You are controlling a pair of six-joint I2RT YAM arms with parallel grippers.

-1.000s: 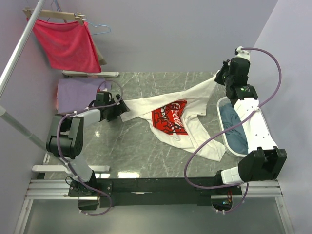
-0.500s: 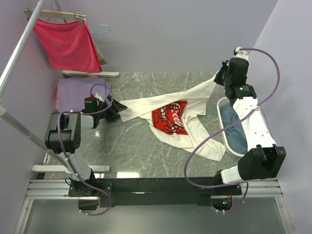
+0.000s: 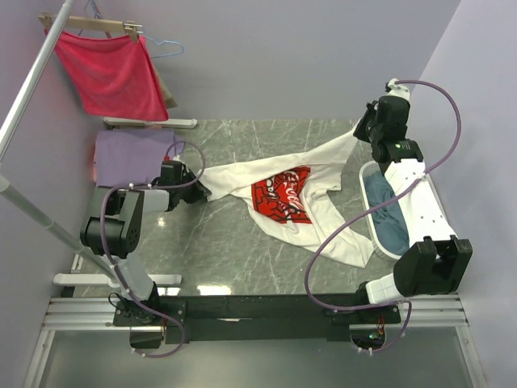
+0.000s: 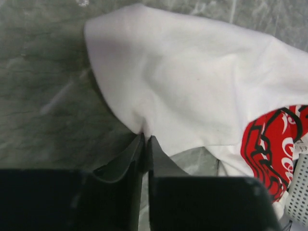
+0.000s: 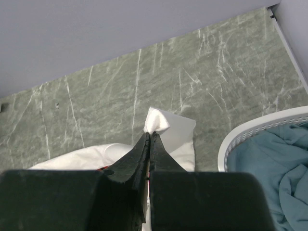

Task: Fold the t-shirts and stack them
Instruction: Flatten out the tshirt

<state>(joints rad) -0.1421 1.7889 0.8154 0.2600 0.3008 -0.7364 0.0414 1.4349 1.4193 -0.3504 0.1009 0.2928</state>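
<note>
The white t-shirt with a red chest print lies crumpled across the middle of the marble table. My left gripper is shut on its left edge, and the cloth bunches at the closed tips. My right gripper is shut on a far right corner, holding it raised high. That pinched white corner pokes out past the tips. A lavender t-shirt lies flat at the far left. A grey-blue t-shirt sits in the basket.
A white slotted laundry basket stands at the right edge, partly under the right arm, its rim showing in the right wrist view. A red cloth hangs from a hanger at the back left beside a slanted metal pole. Walls close in at the back and on both sides.
My left gripper drew back to the left, then came in again to the shirt's left edge and shut on it. The right gripper kept its hold and barely moved.
</note>
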